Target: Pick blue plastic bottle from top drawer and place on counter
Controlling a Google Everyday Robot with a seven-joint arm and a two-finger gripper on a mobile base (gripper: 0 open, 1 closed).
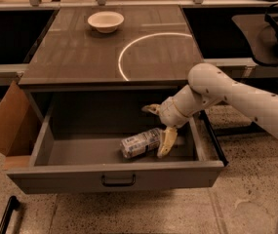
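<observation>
- The blue plastic bottle (139,143) lay on its side on the floor of the top drawer (114,172), right of centre and nearer the front panel than the back wall.
- Long axis ran roughly left to right along the drawer's width, with the right end angled slightly toward the back. The label faced up. Which end carried the cap could not be made out.
- The gripper (159,126) was inside the drawer at the bottle's right end. Its jaws were spread wide and held nothing.
- The front finger (167,143) hung at, or just against, the bottle's right end; actual contact could not be confirmed. The rear finger (150,108) pointed toward the back wall, well clear of the bottle.
- Step in hand, as judged: approach to the grasp. The bottle was not yet pinched or lifted.
- Next move, as judged: shift the gripper left over the labelled body, lower it so one finger sits on each side across the short axis, then close. A round bottle lying flat may roll away if one finger touches first.
- The white arm (236,96) reached in from the right, over the drawer's right wall.
- The drawer was pulled fully open, with its dark handle (118,181) at the centre of the front panel.
- The counter (80,57) above carried the white arc (129,48) and a white bowl (106,21) near its far edge. The bare patch inside the arc looked like usable room for placement.
- A cardboard flap (7,126) leaned at the drawer's left side.
</observation>
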